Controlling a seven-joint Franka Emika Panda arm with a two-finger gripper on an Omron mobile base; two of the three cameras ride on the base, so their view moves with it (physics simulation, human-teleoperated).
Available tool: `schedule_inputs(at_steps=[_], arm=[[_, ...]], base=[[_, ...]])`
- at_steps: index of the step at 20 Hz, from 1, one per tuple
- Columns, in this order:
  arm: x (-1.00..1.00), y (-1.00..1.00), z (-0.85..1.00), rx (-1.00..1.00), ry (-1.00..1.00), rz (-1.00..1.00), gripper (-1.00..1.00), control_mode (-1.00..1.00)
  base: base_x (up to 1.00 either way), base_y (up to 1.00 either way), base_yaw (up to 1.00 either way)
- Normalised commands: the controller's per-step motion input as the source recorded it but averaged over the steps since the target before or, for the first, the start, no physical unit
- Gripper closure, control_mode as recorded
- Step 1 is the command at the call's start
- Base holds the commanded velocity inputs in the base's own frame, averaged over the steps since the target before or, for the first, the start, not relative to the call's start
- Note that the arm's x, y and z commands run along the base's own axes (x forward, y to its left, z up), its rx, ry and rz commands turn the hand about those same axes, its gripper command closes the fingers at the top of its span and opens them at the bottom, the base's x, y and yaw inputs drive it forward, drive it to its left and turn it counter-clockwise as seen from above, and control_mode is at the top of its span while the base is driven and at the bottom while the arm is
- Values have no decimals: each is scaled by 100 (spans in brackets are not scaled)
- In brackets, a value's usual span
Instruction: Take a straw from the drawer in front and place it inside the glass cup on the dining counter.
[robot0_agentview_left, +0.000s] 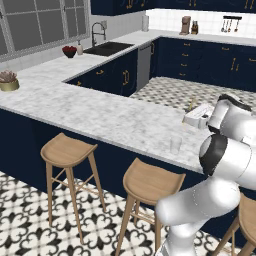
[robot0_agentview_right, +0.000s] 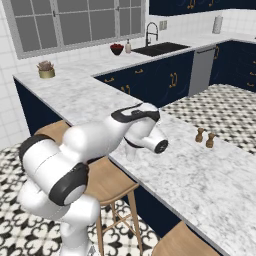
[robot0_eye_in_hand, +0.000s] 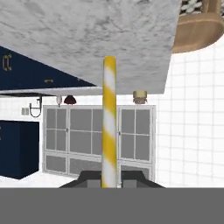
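Note:
The straw (robot0_eye_in_hand: 109, 122), striped yellow and white in the hand view, rises from between the dark fingertips (robot0_eye_in_hand: 89, 178) of my gripper (robot0_eye_in_hand: 109, 178), which is shut on it. In the left base view the gripper (robot0_agentview_left: 194, 115) hovers over the far side of the dining counter (robot0_agentview_left: 100, 115), and the straw (robot0_agentview_left: 193, 103) sticks up from it as a short tan stick. The glass cup (robot0_agentview_left: 175, 145) stands upright near the counter's front edge, to the near left of the gripper and apart from it. The drawer is out of view.
Wooden stools (robot0_agentview_left: 67, 150) (robot0_agentview_left: 150, 182) stand along the counter's navy front. Two small brown shakers (robot0_agentview_right: 205, 137) sit on the marble (robot0_agentview_right: 200, 175) right of the arm. A potted plant (robot0_agentview_left: 8, 82) is at the far left end, and a sink (robot0_agentview_left: 107, 48) lies beyond.

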Motion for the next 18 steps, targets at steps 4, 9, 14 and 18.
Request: schedule_inputs(at_steps=[4,9,14,18], arm=[[0,0,-3,-1,-18,14,100,-100],[0,0,8,-1,3,15,100,-100],[0,3,11,-3,12,9,100,-100],[-5,44,-1,-19,7,2,100,-100]], base=[[0,0,0],[0,0,0],[0,0,0],[0,0,0]])
